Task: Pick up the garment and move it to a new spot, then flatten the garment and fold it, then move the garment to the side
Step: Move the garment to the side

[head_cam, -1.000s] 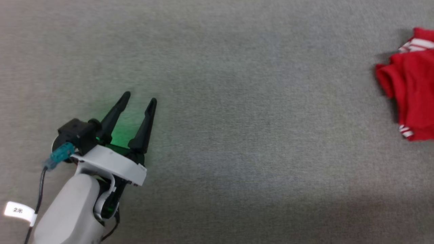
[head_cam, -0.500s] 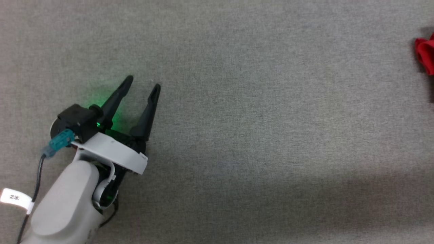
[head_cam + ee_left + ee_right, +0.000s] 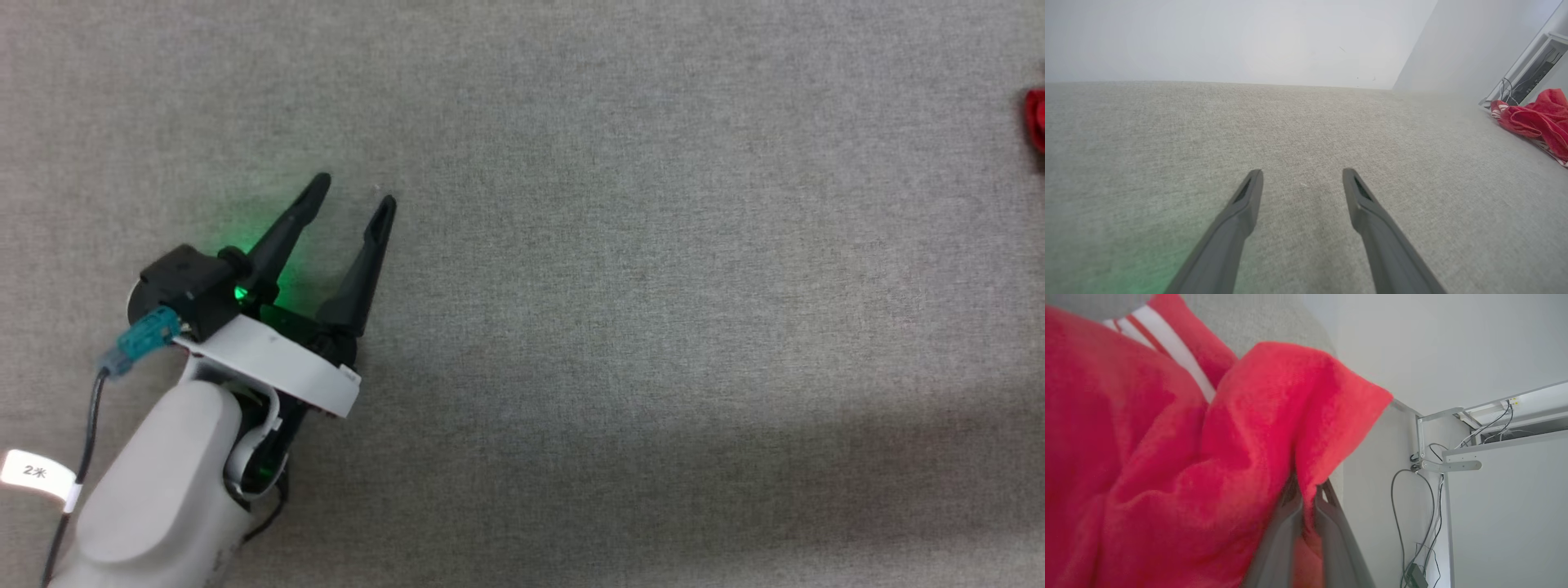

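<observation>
Presently, locate the left claw [image 3: 355, 190] at the lower left of the head view, mounted on a pale forearm [image 3: 155, 490], fingers pointing up and slightly right. Read its two dark fingers as spread wide apart, with nothing between them. Confirm in the left wrist view: same left claw [image 3: 1301, 173], gap open, bare grey surface [image 3: 1167, 122] beneath. Note a green glow [image 3: 261, 245] on the surface beside the claw base, and a white tag [image 3: 33, 471] on the dark lead running down past the forearm.

Find the right claw [image 3: 1308, 490] in the right wrist view, fingers drawn together and clamped on a fold of the garment [image 3: 1167, 457]. Observe red cloth pinched between both fingers, their tips in view, with a white stripe [image 3: 1180, 363] toward the upper left. Note loose cables [image 3: 1400, 506] hanging against a pale panel to the right.

Locate the garment [image 3: 1037, 121] as a thin red sliver at the far right edge of the head view, well apart from the left claw. In the left wrist view, find the garment [image 3: 1535, 118] bunched at the right edge, near the wall [image 3: 1229, 36]. Cannot tell whether resting on the surface or lifted clear.
</observation>
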{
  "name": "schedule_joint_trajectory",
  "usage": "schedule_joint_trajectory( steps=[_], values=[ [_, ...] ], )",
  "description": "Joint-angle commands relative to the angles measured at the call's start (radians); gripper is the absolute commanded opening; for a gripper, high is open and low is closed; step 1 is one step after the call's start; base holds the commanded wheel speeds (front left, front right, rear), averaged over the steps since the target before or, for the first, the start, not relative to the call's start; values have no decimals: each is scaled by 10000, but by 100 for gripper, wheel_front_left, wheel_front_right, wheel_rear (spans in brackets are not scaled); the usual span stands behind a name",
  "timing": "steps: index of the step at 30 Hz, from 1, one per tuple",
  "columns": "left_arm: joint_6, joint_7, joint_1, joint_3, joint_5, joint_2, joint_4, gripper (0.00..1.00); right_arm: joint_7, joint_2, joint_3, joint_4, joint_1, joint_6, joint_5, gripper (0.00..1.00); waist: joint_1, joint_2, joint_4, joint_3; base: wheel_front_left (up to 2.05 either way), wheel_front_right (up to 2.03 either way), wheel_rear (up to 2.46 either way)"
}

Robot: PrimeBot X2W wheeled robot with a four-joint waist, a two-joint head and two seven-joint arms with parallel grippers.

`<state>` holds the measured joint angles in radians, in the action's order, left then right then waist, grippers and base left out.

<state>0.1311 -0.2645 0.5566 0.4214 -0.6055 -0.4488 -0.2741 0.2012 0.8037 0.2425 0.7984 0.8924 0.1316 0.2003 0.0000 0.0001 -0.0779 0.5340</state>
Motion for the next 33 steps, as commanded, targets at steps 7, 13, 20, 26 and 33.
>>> schedule_joint_trajectory(
  steps=[7, 13, 20, 26, 33],
  values=[
    [-21, 9, -295, -226, -121, -13, -176, 100, -277, -281, -312, 459, 352, -20, -327, 88, 0, -1, 18, -535, 0, 0, 0],
    [-21, 9, -576, -366, -291, -12, -155, 100, -578, -498, -561, 700, 273, -20, -262, 100, 0, -1, 93, -1043, 0, 0, 0],
    [-21, 8, -1117, -752, -491, 97, -58, 100, -1510, -1122, -902, 775, -180, -20, 50, 100, 0, -1, 322, -1884, 0, 0, 0],
    [-21, 6, -1778, -1074, -344, 176, -302, 100, -2663, -1792, -863, 543, -929, -20, 227, 100, 0, -1, 635, -2790, 0, 0, 0],
    [-21, 5, -2564, -1569, -68, 237, -415, 100, -3975, -2506, -934, 91, -2261, -20, 416, 100, 0, -1, 968, -3749, 0, 0, 0]
  ],
)
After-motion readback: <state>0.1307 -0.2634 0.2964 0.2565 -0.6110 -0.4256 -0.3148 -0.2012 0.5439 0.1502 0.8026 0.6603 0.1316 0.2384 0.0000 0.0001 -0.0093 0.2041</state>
